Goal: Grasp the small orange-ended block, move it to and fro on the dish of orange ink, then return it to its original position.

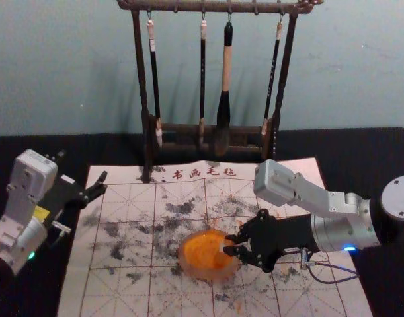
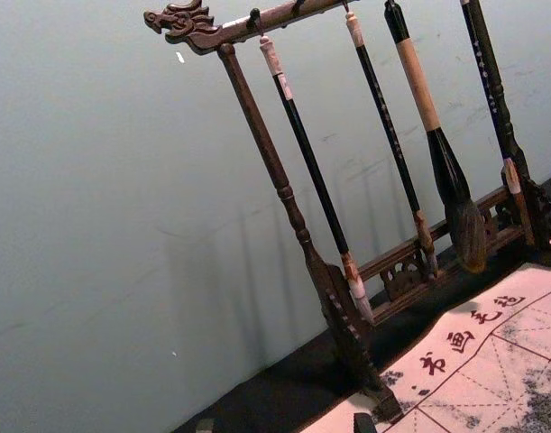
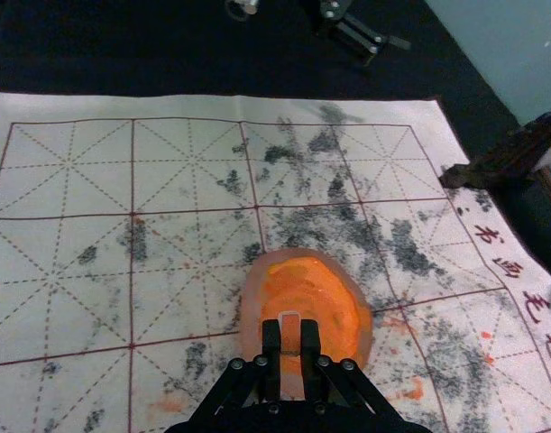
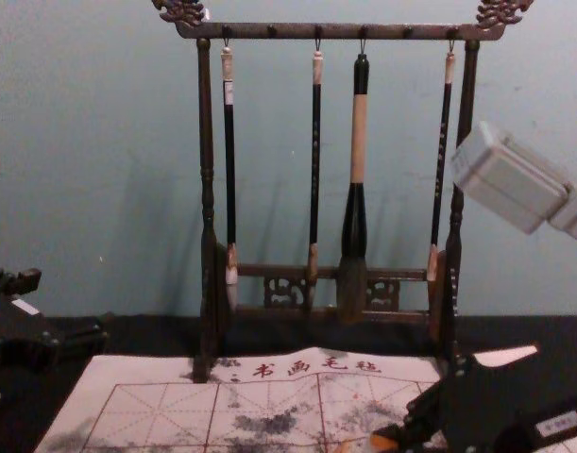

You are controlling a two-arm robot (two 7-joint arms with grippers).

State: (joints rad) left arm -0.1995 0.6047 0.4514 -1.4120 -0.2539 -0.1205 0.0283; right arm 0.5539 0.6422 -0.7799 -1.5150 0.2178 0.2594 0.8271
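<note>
Over dish, right arm extends, clamping block; left arm aside.

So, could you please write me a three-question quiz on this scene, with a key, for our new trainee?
1. True or false: the left gripper stands open, with nothing between its fingers.

2. Where is the small block?
A. Lying loose on the mat
B. Held by the right gripper, at the dish of orange ink
C. Held by the left gripper

3. Fill in the number: ___ brushes hang from the rack.

Key: 1 true; 2 B; 3 four.
</note>
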